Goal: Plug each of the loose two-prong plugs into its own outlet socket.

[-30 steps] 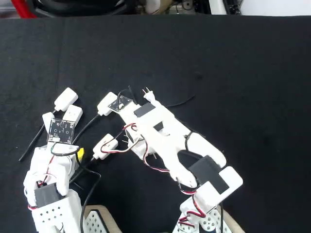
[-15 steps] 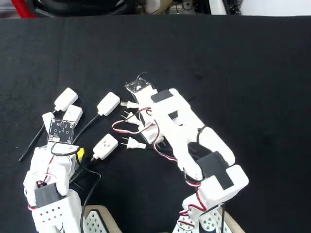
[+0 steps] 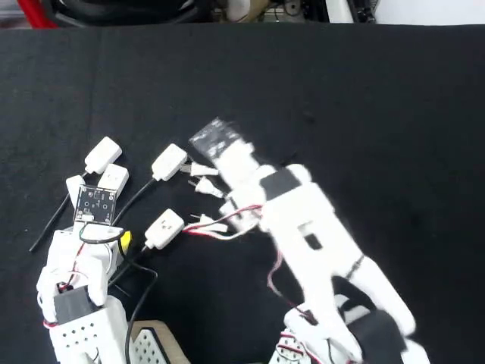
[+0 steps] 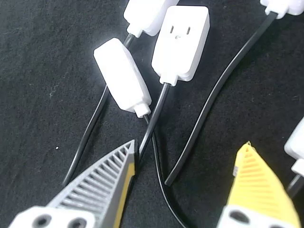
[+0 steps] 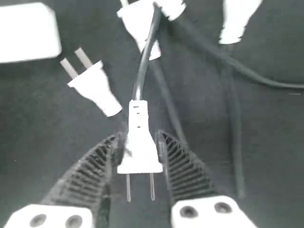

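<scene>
Right gripper (image 5: 137,137): fingers are pressed against both sides of a white two-prong plug (image 5: 139,161), which is held with its prongs turned toward the wrist.
Second plug (image 5: 90,85): laid loose on the black table (image 3: 379,91), just beside the held one.
Left gripper (image 4: 189,145): fingers are spread wide with nothing held, above the black cords (image 4: 209,95).
Outlet sockets (image 3: 168,161): grouped toward 9 o'clock of the table, with the right arm (image 3: 303,220) at their 3 o'clock.

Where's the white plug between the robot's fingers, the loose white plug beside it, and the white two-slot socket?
gripped white plug (image 5: 139,142): right wrist view, its body.
loose white plug (image 5: 95,91): right wrist view, its body.
white two-slot socket (image 4: 182,42): left wrist view, its face.
</scene>
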{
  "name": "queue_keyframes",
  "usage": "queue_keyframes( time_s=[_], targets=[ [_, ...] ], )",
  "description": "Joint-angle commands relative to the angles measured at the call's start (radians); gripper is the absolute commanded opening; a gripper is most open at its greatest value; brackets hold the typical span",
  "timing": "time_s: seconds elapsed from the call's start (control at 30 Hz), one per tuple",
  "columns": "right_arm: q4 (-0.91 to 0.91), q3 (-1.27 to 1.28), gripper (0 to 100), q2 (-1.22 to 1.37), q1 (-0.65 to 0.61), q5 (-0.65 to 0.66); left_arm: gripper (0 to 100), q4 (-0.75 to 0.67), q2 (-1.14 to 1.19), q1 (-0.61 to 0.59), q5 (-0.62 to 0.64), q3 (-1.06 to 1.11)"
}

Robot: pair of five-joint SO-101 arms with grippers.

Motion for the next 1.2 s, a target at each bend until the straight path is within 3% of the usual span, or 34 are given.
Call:
queue_keyframes(
  time_s=[0.0, 0.17, 0.33, 0.63, 0.87, 1.03, 1.17],
  targets=[
    [-0.087, -0.001, 4.9, -0.050, 0.135, 0.009, 32, -0.006, -0.006, 0.022, -0.008, 0.019],
    [-0.209, -0.008, 4.9, 0.024, 0.232, -0.021, 32, -0.005, -0.005, 0.036, -0.008, 0.019],
    [-0.155, -0.068, 4.8, -0.002, 0.276, -0.095, 32, -0.005, -0.005, 0.036, -0.008, 0.019],
    [-0.098, 0.105, 4.6, -0.513, 0.270, -0.098, 32, -0.005, -0.005, 0.038, -0.008, 0.019],
    [-0.098, 0.325, 4.7, -0.934, 0.097, -0.092, 32, -0.005, -0.005, 0.041, -0.008, 0.019],
    [-0.063, 0.369, 4.7, -0.932, -0.080, -0.098, 32, -0.005, -0.005, 0.041, -0.008, 0.019],
    [-0.095, 0.392, 4.7, -0.842, -0.112, -0.098, 32, -0.005, -0.005, 0.041, -0.008, 0.019]
  ],
)
